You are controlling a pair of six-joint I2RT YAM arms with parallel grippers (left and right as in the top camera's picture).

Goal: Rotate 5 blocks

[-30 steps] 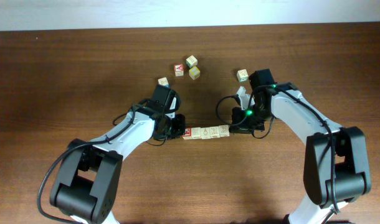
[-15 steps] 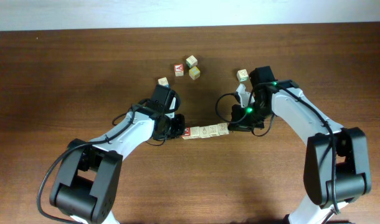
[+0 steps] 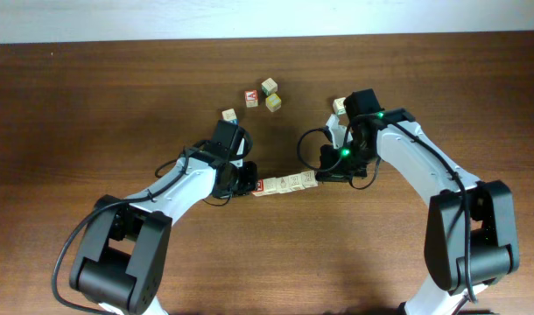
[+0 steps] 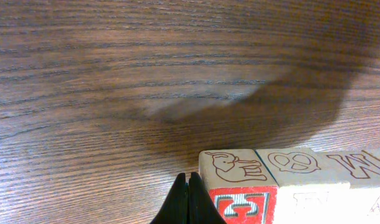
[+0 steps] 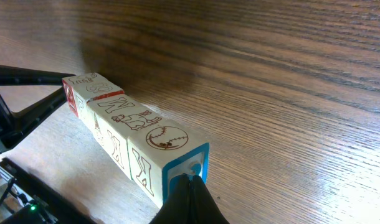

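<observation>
Legibly, blocks [image 5: 131, 118] (side letter: N)

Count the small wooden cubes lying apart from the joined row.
5. Three cluster beyond the joined block row: red-printed cube, pale cube, yellow-green cube. A fourth cube lies beside the left arm; a fifth cube peeks from behind the right arm. Arms may hide more.

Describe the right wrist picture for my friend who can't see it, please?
A line of alphabet blocks lies slantwise on a brown wooden table. The right gripper, shut, touches the blue-framed block at the near end of the line. The red-framed block sits at the far end.
</observation>
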